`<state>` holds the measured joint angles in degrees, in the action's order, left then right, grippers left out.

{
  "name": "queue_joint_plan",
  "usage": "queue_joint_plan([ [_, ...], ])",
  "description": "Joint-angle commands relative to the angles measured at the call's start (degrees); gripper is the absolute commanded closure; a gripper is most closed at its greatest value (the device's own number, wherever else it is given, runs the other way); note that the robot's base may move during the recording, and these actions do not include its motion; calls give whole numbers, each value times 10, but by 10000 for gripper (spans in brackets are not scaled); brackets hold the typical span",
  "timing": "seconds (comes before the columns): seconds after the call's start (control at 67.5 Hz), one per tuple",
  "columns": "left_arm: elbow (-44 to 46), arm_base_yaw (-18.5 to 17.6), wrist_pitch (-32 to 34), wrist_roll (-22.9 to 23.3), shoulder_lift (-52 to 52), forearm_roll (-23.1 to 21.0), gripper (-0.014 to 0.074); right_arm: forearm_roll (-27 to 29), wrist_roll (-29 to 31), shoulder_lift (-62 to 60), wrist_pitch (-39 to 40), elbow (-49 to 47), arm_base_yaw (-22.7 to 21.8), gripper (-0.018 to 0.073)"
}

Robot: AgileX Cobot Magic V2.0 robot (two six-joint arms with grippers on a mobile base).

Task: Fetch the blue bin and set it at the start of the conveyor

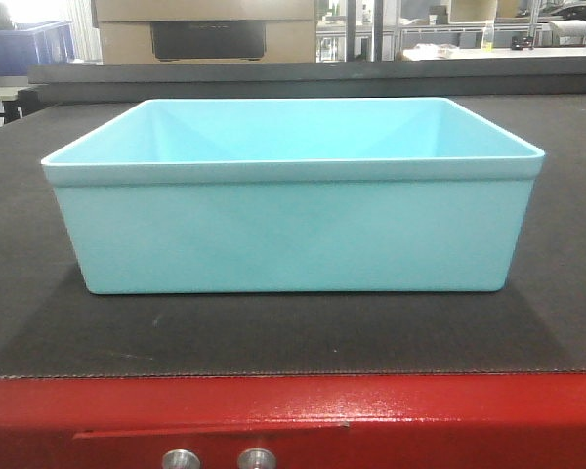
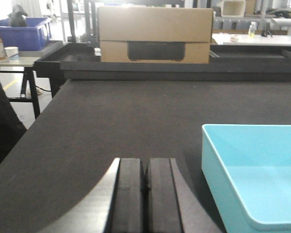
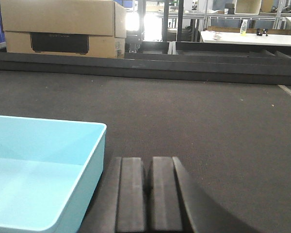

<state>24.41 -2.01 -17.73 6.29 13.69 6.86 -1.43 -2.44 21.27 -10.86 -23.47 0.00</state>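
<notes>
The blue bin is a pale cyan tub standing upright and empty on the dark grey belt of the conveyor start, just behind the red frame with two silver buttons. My left gripper is shut with nothing in it, hovering over the belt just left of the blue bin. On the other side of the blue bin, my right gripper is also shut on nothing, just off the bin's right wall. Neither gripper touches the tub.
A cardboard box sits beyond the belt's far edge. A dark blue crate rests on a side table at the far left. White tables with a bottle stand at the back right.
</notes>
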Motion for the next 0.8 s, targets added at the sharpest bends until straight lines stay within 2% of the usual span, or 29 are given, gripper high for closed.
queue_joint_plan([
  [0.0,-44,22,21,-21,-42,-32,707,-5,4,-4,15,2,-3,721],
  [0.163,-161,66,77,-33,-137,-43,707,-5,4,-4,15,2,-3,721],
  [0.356,-244,67,200,-33,-137,-40,707,-5,4,-4,15,2,-3,721],
  [0.385,-244,67,181,-33,-137,-40,707,-5,4,-4,15,2,-3,721],
  [0.785,-244,67,187,-33,-137,-40,707,-5,4,-4,15,2,-3,721],
])
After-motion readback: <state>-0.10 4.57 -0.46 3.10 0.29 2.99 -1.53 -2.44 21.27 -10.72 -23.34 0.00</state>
